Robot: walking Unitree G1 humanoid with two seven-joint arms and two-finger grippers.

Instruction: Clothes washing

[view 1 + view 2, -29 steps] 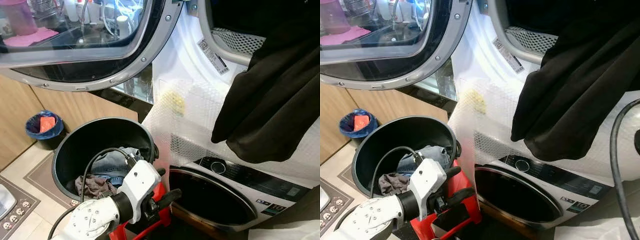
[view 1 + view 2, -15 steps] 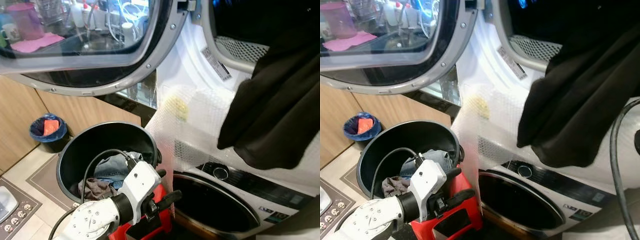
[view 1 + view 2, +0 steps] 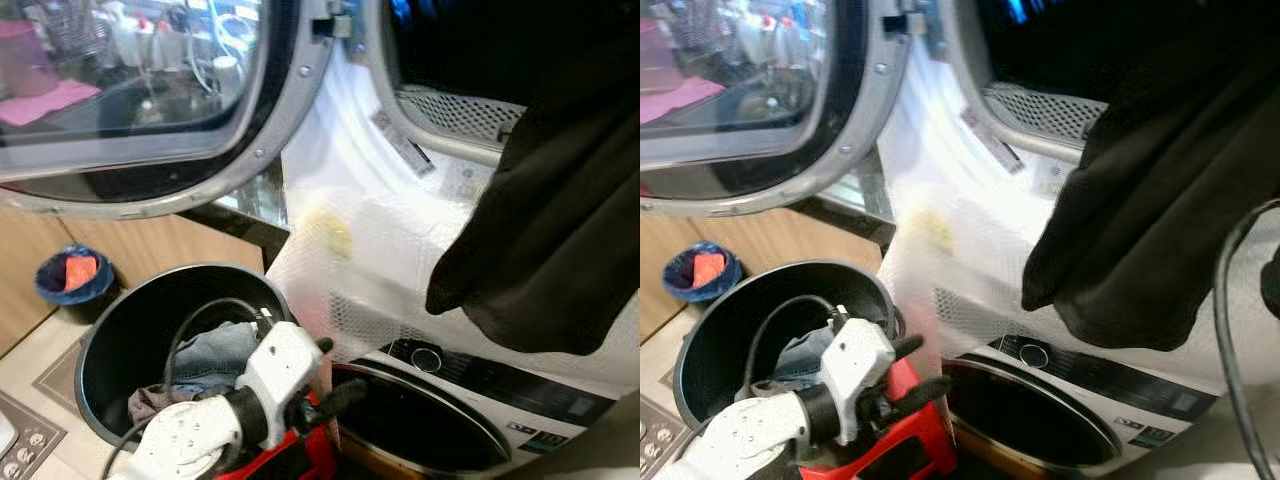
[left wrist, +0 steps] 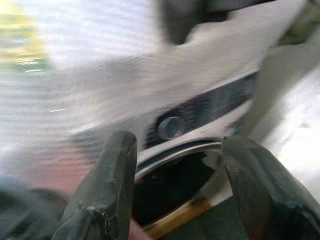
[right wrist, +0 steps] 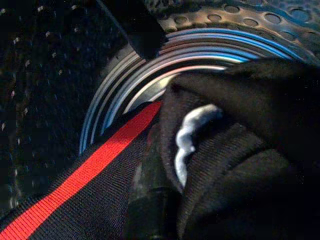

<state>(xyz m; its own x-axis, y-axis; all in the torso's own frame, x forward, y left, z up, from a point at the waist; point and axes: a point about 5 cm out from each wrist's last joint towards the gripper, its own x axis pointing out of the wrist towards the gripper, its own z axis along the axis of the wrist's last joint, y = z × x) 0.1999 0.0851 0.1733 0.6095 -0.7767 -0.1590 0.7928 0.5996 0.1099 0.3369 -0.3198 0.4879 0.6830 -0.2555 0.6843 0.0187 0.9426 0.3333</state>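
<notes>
Here | tiled floor (image 3: pixel 30 345) (wood cabinets (image 3: pixel 150 245)) | left gripper (image 4: pixel 175 165) released | right gripper (image 5: pixel 150 165) clenching black garment (image 3: pixel 550 220)

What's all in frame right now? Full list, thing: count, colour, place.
upper machine door: 1, silver rim and glass, swung open at upper left
upper drum: 1, dark perforated metal, behind the open door
black garment: 1, black with a red stripe, hanging out of the upper drum opening
bubble wrap: 1 sheet, clear white, over the white front between the two machines
lower machine: 1, white with a dark round door and a knob, under the wrap
laundry bucket: 1, black, on the floor at left
clothes in bucket: a few, blue denim and grey-brown
small bin: 1, blue liner, far left by the wooden cabinets
red object: 1, beside the bucket
left gripper: open, pointing at the lower machine
right gripper: in the upper drum, in the garment's folds
</notes>
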